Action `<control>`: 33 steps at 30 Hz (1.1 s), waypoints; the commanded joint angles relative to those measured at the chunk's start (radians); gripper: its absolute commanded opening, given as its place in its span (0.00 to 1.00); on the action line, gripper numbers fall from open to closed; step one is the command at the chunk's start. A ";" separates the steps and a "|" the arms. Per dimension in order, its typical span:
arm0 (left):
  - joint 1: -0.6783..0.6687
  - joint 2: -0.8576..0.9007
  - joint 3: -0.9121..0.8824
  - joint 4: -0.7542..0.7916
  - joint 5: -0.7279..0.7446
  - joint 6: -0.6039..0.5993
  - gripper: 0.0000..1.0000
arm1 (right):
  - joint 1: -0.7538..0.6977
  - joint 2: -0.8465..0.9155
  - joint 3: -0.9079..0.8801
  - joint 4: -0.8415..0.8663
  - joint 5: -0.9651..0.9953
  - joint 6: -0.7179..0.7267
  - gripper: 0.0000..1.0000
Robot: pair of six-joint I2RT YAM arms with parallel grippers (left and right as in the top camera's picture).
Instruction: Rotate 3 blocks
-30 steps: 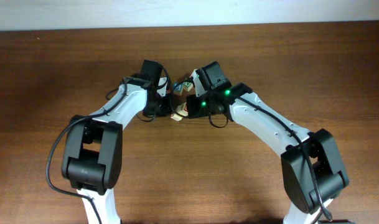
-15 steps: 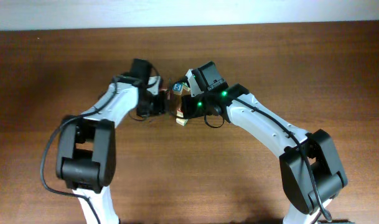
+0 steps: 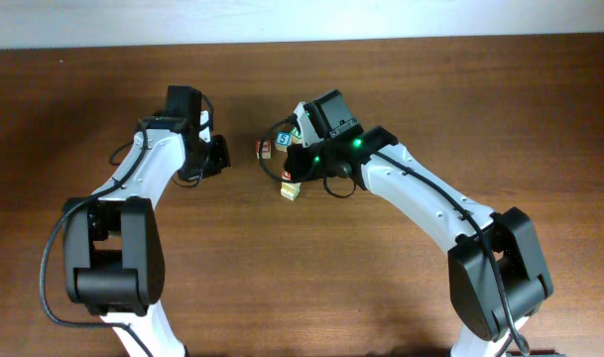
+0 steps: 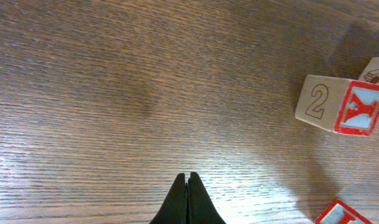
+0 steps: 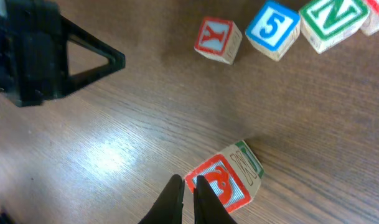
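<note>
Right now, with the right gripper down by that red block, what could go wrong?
1. The right gripper has its tips at one corner of the red-faced block. A push there may skid or tip it rather than turn it.
2. The Y block, 5 block and N block sit close together beyond it. A wide sweep could knock them.
3. The left gripper is nearby, so the arms could clash.
</note>
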 commanded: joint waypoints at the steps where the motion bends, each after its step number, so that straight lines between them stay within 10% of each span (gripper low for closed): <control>1: 0.004 -0.032 0.001 0.003 -0.018 -0.010 0.00 | 0.011 0.008 0.036 -0.001 0.000 0.004 0.10; 8: 0.004 -0.451 0.080 -0.085 -0.147 -0.009 0.11 | -0.030 -0.243 0.262 -0.317 0.158 -0.084 0.41; 10: 0.004 -0.590 0.080 -0.092 -0.167 -0.009 0.99 | -0.050 -0.360 0.305 -0.428 0.257 -0.084 0.57; 12: 0.003 -0.697 0.080 -0.092 -0.163 -0.009 0.99 | -0.055 -0.526 0.313 -0.543 0.374 -0.083 0.70; 13: 0.003 -0.726 0.080 -0.092 -0.163 -0.009 0.99 | -0.055 -0.582 0.313 -0.579 0.369 -0.082 0.99; 24: 0.003 -0.788 0.080 -0.137 -0.163 -0.009 0.99 | -0.058 -0.903 0.307 -0.734 0.650 -0.158 0.98; 33: 0.003 -0.788 0.080 -0.137 -0.163 -0.009 0.99 | -0.541 -1.369 -0.578 0.064 0.301 -0.353 0.99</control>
